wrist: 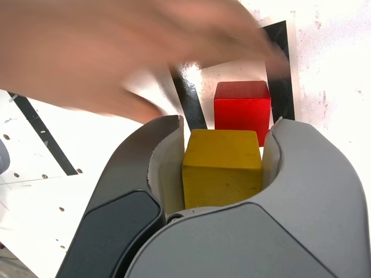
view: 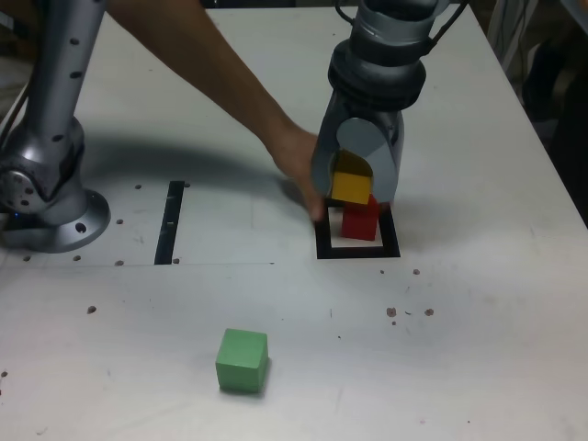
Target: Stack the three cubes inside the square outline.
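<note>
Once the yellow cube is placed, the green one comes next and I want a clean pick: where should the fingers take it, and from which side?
Take the green cube from straight above, fingers on two opposite vertical faces. It sits flat and alone on the table, turned slightly askew, so the wrist probably needs a small turn to meet the faces squarely.

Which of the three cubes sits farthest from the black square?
The green cube, alone on the table; the red cube sits inside the outline and the yellow cube hangs above it.

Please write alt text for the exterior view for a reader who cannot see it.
The gripper holds a yellow cube above a red cube inside the square outline. A person's hand reaches in beside it; a green cube sits apart, nearer the camera.
</note>
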You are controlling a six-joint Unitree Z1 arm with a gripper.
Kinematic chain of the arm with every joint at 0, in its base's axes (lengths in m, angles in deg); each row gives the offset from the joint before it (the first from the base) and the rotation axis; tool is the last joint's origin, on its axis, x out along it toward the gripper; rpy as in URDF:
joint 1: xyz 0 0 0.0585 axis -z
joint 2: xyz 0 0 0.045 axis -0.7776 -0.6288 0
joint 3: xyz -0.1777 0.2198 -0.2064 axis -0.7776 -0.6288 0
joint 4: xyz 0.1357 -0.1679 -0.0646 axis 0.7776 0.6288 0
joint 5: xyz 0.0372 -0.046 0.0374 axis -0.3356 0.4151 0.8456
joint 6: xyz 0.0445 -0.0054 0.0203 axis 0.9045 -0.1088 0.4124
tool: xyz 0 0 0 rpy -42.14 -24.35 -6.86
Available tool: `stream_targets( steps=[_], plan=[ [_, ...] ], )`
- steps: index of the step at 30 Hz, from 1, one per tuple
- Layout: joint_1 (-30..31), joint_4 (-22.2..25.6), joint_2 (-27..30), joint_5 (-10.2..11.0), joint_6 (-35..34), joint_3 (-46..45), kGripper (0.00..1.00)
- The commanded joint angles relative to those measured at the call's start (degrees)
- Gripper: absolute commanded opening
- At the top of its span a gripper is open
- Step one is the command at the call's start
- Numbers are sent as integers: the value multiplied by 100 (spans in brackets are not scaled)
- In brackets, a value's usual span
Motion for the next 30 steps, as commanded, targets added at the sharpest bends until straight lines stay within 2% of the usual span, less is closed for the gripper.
stream_targets(
  steps=[1, 14, 20, 30],
  plan=[
    [12, -24, -41, -14, 0, 10, 11],
    [10, -345, -303, -116, 145, 81, 13],
    [9, -311, -387, -76, 167, 150, 14],
    [12, -582, -758, -53, 305, 377, 15]
  ],
)
